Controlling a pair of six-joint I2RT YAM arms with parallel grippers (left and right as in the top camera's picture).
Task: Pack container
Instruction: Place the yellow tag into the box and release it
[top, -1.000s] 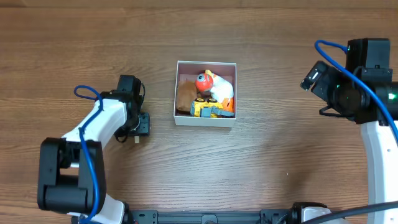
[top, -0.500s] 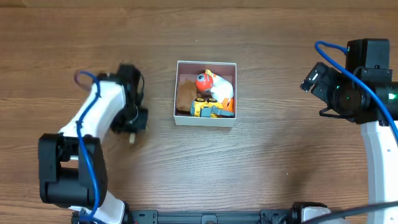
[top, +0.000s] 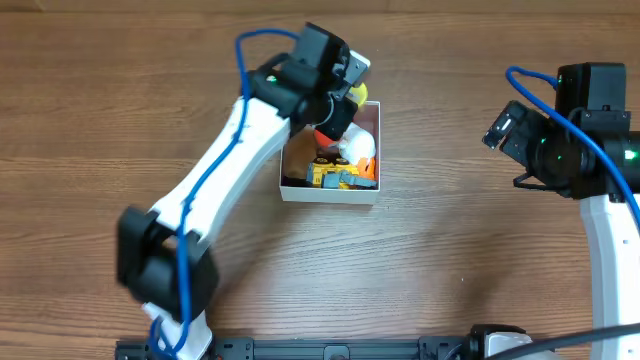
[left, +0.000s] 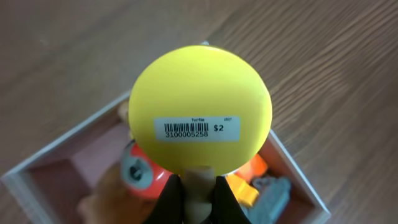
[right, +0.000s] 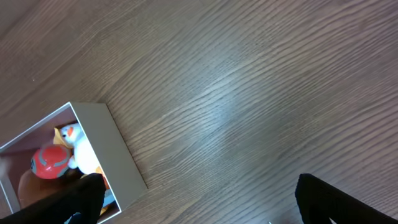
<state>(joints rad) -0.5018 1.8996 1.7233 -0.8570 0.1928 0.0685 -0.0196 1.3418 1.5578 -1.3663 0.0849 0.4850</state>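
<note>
The container (top: 330, 194) is a shallow white-walled box with a pink inside at the table's middle. It holds a red ball toy (top: 325, 134), a white toy (top: 359, 146), a yellow vehicle (top: 335, 176) and a brown toy (top: 297, 155). My left gripper (top: 340, 85) hangs over the box's far edge. In the left wrist view that gripper (left: 198, 186) is shut on the beige stem of a round yellow toy (left: 200, 93) with a barcode label, above the container (left: 62, 146). My right gripper (right: 199, 199) stands wide open over bare wood, right of the container (right: 118, 155).
The right arm (top: 575, 140) stands at the table's right side, well away from the box. The left arm's white link (top: 225, 175) slants across the table from the front left to the box. Wood tabletop surrounds the box on all sides.
My left gripper shut on the yellow toy on the table left of the box, then swung up and right with it to above the box's far edge. The right arm has not moved.
</note>
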